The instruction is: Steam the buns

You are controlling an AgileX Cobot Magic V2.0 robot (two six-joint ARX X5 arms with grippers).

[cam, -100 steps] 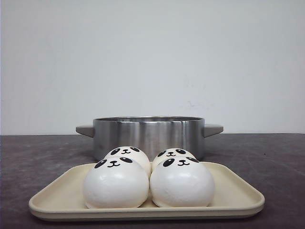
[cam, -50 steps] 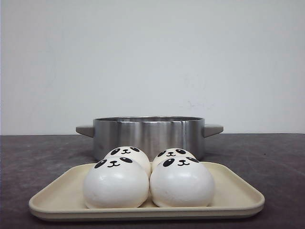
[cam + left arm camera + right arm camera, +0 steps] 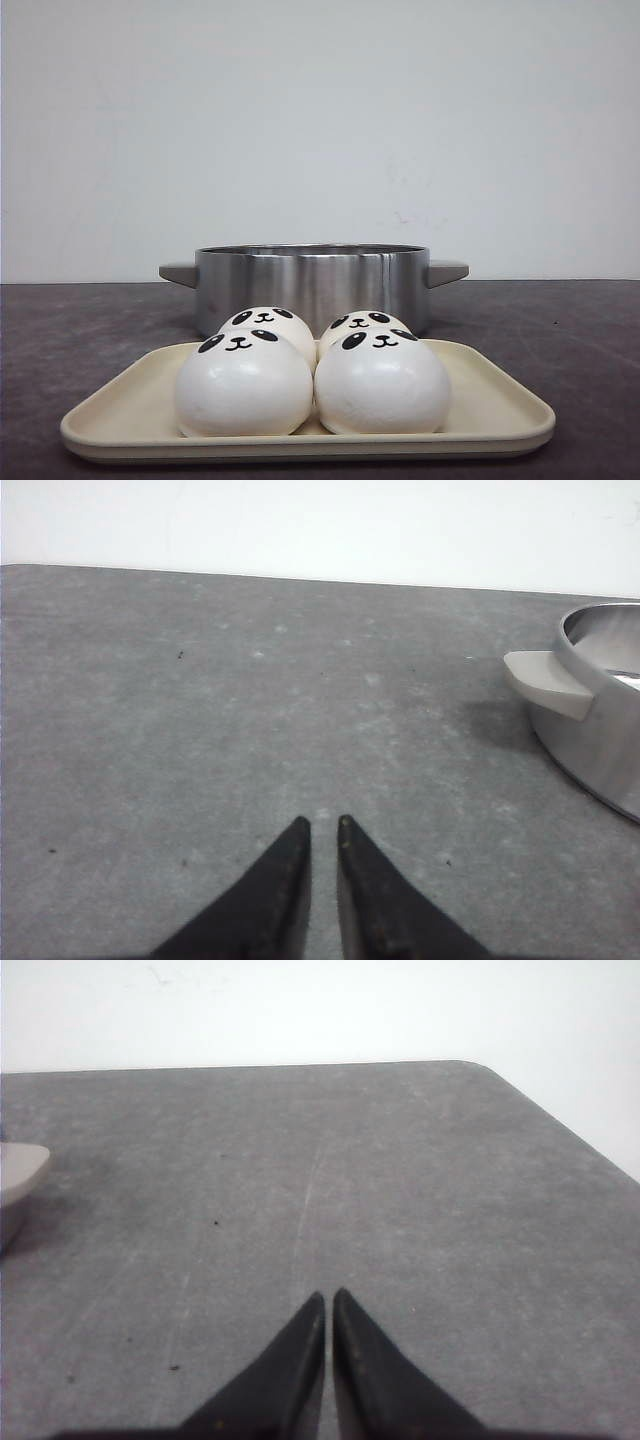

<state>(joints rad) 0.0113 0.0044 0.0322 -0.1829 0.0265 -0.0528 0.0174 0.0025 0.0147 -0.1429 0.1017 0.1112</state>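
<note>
Four white panda-faced buns sit close together on a cream tray (image 3: 120, 415) at the front: front left bun (image 3: 243, 385), front right bun (image 3: 382, 383), back left bun (image 3: 268, 325), back right bun (image 3: 362, 323). A steel pot (image 3: 312, 280) with grey handles stands just behind the tray. Neither gripper shows in the front view. My left gripper (image 3: 321, 825) hovers over bare table, jaws nearly together and empty; the pot (image 3: 600, 720) with its handle (image 3: 545, 683) shows in that view. My right gripper (image 3: 328, 1296) is shut and empty over bare table, the pot's other handle (image 3: 18, 1175) at the frame edge.
The table (image 3: 560, 330) is dark grey with a white wall behind. In the right wrist view the table's rounded far corner (image 3: 480, 1068) and its edge show.
</note>
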